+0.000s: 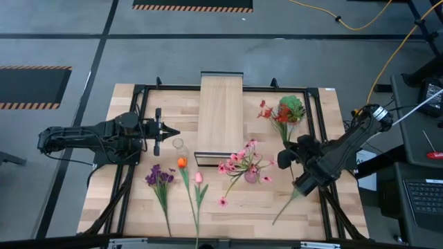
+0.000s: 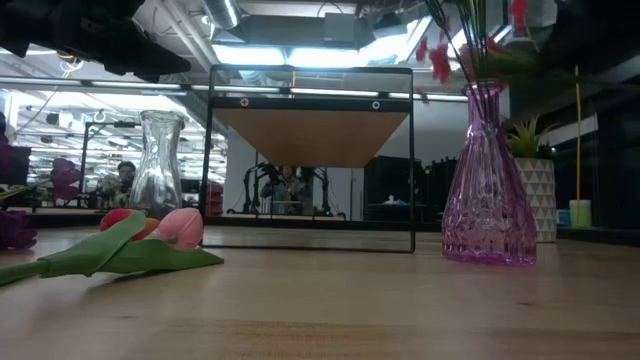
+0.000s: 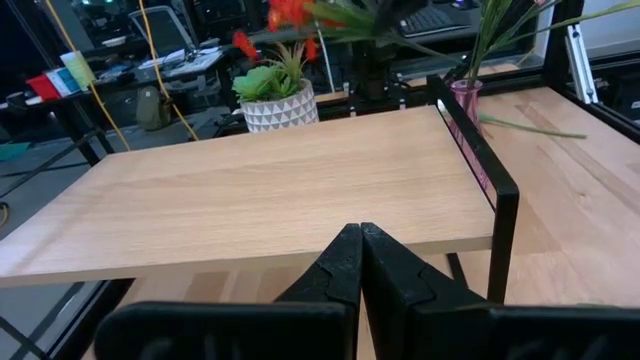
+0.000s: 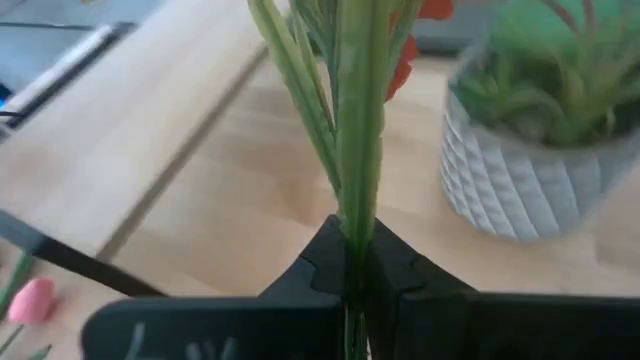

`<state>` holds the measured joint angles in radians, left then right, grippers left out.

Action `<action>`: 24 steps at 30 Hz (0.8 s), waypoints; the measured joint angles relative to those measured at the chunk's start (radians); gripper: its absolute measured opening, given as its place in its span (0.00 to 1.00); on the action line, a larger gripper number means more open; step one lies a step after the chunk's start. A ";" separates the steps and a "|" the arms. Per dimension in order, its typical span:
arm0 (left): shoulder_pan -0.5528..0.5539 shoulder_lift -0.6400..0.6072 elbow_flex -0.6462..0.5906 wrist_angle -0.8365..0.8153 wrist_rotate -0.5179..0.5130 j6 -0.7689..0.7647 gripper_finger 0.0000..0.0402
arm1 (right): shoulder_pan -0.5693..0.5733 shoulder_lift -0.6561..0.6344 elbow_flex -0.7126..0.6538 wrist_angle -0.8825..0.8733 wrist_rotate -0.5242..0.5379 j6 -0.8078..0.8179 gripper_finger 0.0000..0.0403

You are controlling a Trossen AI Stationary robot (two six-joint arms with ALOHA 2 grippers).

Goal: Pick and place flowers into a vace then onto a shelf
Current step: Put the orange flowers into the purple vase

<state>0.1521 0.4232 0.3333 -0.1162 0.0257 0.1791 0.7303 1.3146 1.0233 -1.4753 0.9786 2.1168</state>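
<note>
My right pincer (image 4: 355, 262), pinching the green stem of the red-bloomed artificial flower (image 1: 280, 116) at two to three o'clock on the surface, must next carry it to the purple ribbed glass vase (image 2: 488, 190), I judge, while my left pincer (image 3: 360, 262) waits pressed together.

Red blooms (image 1: 277, 114) clamped in right tool (image 4: 355, 262); tulips (image 1: 190, 176) (orange, pink) lie flat near shelf (image 1: 221, 114).

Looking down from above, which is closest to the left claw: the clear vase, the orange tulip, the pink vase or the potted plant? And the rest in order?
From the left gripper, shut by the shelf's left edge:
1. Clear vase, just beside it.
2. Orange tulip, just past the vase, toward the front.
3. Pink vase, beyond the shelf's front end.
4. Potted plant, far right, at the back.
</note>
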 joint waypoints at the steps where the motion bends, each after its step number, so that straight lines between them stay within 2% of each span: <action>1: 0.000 0.000 0.000 0.000 0.000 0.000 0.01 | 0.000 -0.008 0.000 0.009 0.017 -0.020 0.02; 11: 0.000 0.000 0.000 0.028 0.000 0.018 0.01 | -0.004 -0.068 0.000 0.142 0.112 -0.286 0.02; 19: 0.000 0.000 0.000 0.070 0.000 0.018 0.01 | -0.040 -0.186 0.000 0.304 0.111 -0.681 0.02; 24: 0.000 0.000 0.000 0.069 0.000 0.018 0.01 | -0.087 -0.292 0.000 0.404 0.053 -0.968 0.02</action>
<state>0.1524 0.4229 0.3336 -0.0467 0.0257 0.1970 0.6430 1.0226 1.0229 -1.0716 1.0321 1.1487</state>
